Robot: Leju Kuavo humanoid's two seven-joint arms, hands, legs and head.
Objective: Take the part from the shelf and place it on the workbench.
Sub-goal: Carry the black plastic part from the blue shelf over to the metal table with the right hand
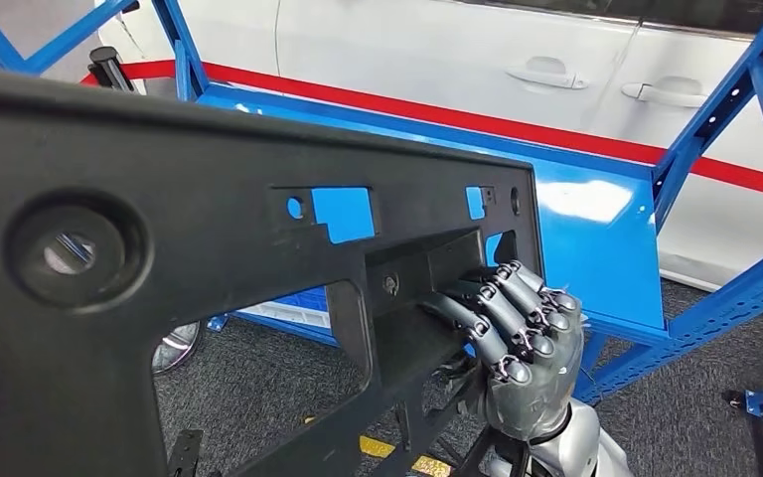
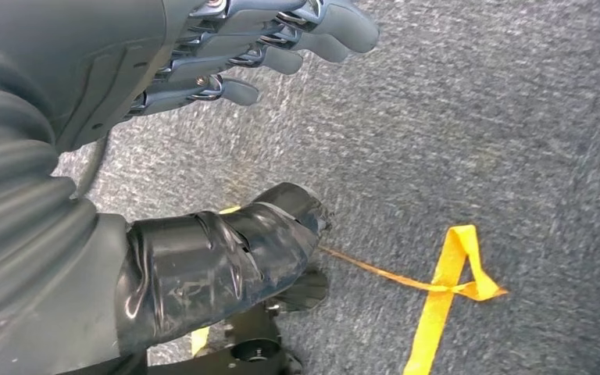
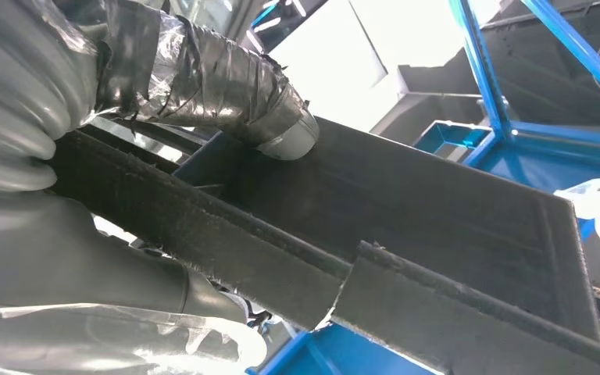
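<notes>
A large flat black plastic part [image 1: 189,258] with cut-outs and a round boss is held up close in front of the head view, tilted. My right hand [image 1: 522,343] grips its lower right edge, fingers hooked into a rectangular opening. In the right wrist view the part [image 3: 406,226] runs across the picture as a dark ribbed edge, with my taped thumb [image 3: 226,86] pressed on it. Behind the part stands the blue shelf [image 1: 596,219]. My left hand [image 2: 258,47] hangs over the carpet with its fingers loosely curled, holding nothing.
A white car [image 1: 517,70] with a red barrier belt in front of it stands behind the blue shelf frame [image 1: 755,109]. Grey carpet [image 2: 476,141] carries crossed yellow tape marks [image 2: 449,281]. A blue bin [image 3: 449,137] sits on a shelf level in the right wrist view.
</notes>
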